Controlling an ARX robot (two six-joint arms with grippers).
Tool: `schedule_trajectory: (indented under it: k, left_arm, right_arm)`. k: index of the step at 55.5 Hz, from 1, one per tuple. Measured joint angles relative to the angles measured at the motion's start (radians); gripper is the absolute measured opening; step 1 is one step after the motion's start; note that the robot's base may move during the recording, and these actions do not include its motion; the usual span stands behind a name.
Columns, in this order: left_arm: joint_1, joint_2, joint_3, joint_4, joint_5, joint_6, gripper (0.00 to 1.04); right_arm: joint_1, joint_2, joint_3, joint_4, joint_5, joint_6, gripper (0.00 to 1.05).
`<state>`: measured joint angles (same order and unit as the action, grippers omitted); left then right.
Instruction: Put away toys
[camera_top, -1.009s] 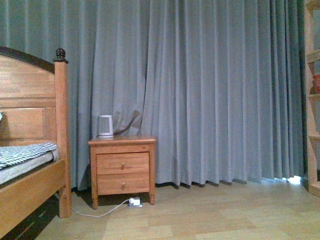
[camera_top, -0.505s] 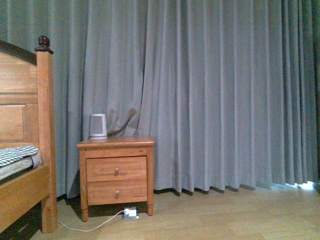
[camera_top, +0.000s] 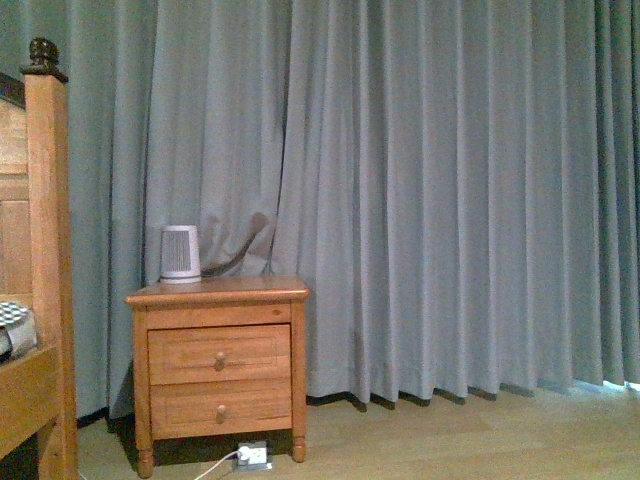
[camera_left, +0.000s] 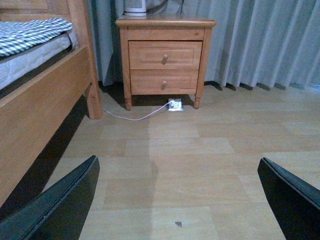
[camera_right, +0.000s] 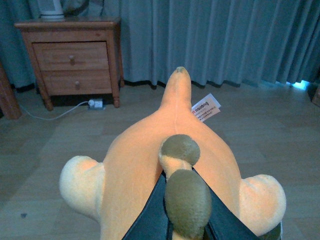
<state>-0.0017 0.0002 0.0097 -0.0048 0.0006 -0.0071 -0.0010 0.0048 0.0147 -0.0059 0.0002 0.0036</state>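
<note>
Plush toy (camera_right: 135, 165), orange, clamped in right pincer (camera_right: 182, 222); left pincer (camera_left: 177, 167) spread wide, empty, above floor (camera_left: 210, 145). Nightstand (camera_top: 220, 360) lower left of front frame.

A pale wooden plank floor (camera_left: 200, 165) carries a small two-drawer wooden nightstand (camera_top: 220, 360) on turned legs and, beside it, a wooden bed frame (camera_left: 45, 95). A white ribbed jug-shaped appliance (camera_top: 180, 254) stands on the nightstand's top. A white plug block (camera_left: 175, 104) and its white cable (camera_left: 135, 117) lie on the floor under the nightstand. A checked blue-and-white blanket (camera_left: 30, 35) covers the bed.
</note>
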Motion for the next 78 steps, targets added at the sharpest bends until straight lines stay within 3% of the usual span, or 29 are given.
schedule_trajectory:
  k: [78]
  left_arm:
    - [0.000, 0.002, 0.000, 0.000, -0.001, 0.000, 0.98]
  right_arm:
    - [0.000, 0.001, 0.000, 0.000, -0.002, 0.000, 0.06]
